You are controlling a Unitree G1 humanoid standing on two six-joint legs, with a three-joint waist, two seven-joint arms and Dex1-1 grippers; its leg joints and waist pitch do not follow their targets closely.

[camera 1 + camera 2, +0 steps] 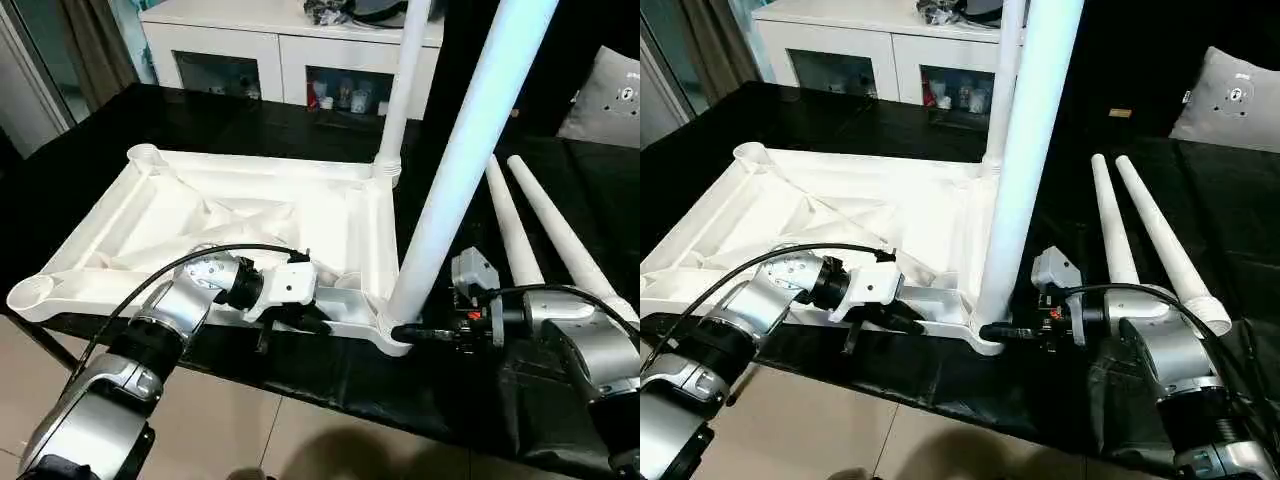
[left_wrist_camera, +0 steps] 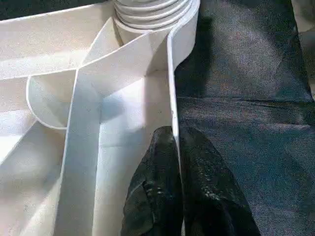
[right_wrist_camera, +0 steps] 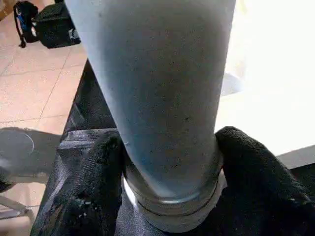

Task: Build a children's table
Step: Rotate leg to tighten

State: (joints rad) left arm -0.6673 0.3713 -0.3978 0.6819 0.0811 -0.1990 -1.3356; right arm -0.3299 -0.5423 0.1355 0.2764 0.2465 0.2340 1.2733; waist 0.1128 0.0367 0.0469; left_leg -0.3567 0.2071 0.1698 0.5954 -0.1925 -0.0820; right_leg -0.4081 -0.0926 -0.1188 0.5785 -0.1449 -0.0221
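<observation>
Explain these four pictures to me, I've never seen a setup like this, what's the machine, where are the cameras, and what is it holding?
This is a humanoid robot assembling a small white plastic children's table. The two wide pictures come from cameras in its head, looking down over its silver arms. The other two come from cameras on its wrists.

The ribbed white rectangular tabletop lies upside down on a black-covered surface. Two long round white legs stand in its corner sockets: a near leg and a far leg. Two loose tapered white legs lie beside it.

The left hand pinches the tabletop's thin edge wall. The right hand has a black finger on either side of the near leg's base.
</observation>
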